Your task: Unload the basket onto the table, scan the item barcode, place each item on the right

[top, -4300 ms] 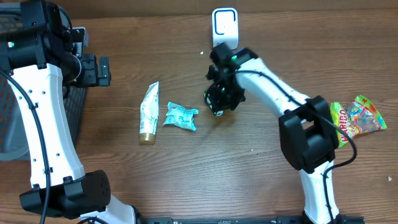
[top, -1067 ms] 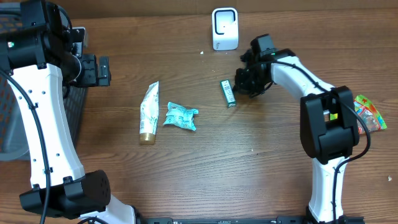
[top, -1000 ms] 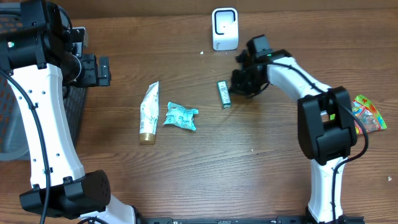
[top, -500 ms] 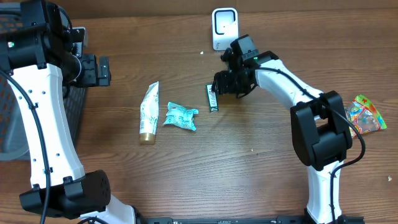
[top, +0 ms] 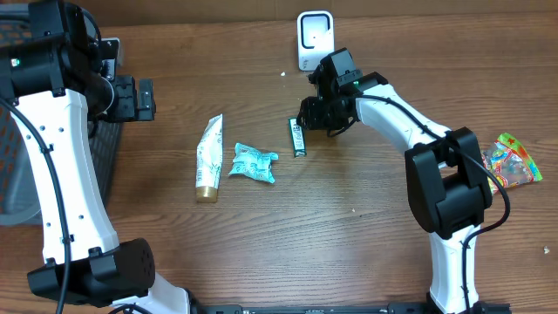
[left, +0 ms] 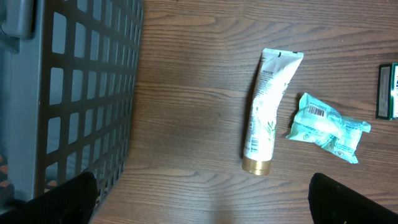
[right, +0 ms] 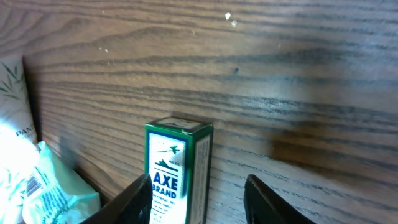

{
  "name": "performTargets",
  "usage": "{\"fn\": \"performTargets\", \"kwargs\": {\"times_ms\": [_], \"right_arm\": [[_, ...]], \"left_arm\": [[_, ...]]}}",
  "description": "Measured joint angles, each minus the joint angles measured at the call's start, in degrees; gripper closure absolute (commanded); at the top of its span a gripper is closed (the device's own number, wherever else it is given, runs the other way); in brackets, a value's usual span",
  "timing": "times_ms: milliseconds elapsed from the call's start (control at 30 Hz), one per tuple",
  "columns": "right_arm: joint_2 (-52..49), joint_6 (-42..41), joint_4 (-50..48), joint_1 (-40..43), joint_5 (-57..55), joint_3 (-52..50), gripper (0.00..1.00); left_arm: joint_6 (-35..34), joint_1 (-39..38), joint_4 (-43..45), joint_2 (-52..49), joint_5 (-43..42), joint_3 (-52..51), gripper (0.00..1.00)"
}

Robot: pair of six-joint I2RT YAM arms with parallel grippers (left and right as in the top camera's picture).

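green box [top: 298, 137] lies flat on the table [top: 261, 244] between the partly open fingers of the right gripper [right: 199, 190], not clamped. left gripper [left: 208, 202] stands wide open, holding nothing.

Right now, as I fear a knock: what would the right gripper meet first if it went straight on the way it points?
Most likely the green Axe Brand box, lying between the spread fingers of the right gripper. Past it the wrist view shows only bare table.
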State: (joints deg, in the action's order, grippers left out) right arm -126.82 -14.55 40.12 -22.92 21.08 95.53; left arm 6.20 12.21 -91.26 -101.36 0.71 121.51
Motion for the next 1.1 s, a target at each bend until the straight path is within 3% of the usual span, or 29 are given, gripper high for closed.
{"fn": "performTargets", "kwargs": {"times_ms": [267, 667, 833, 1100], "right_arm": [[-0.6, -1.4, 1.3, -0.1, 2.5, 0.0, 0.8], [-0.7, -3.3, 0.0, -0.4, 4.6, -1.5, 0.82], [-0.6, -3.6, -1.1, -1.2, 5.6, -2.3, 0.95], [-0.6, -3.7, -1.3, -1.2, 6.4, -2.3, 0.96]], "left_arm": [[0.0, 0.0, 0.0, 0.0, 0.0, 0.0, 0.0], [0.0, 0.0, 0.0, 0.0, 0.0, 0.0, 0.0], [0.0, 0.0, 0.0, 0.0, 0.0, 0.0, 0.0], [0.0, 0.0, 0.0, 0.0, 0.0, 0.0, 0.0]]}}
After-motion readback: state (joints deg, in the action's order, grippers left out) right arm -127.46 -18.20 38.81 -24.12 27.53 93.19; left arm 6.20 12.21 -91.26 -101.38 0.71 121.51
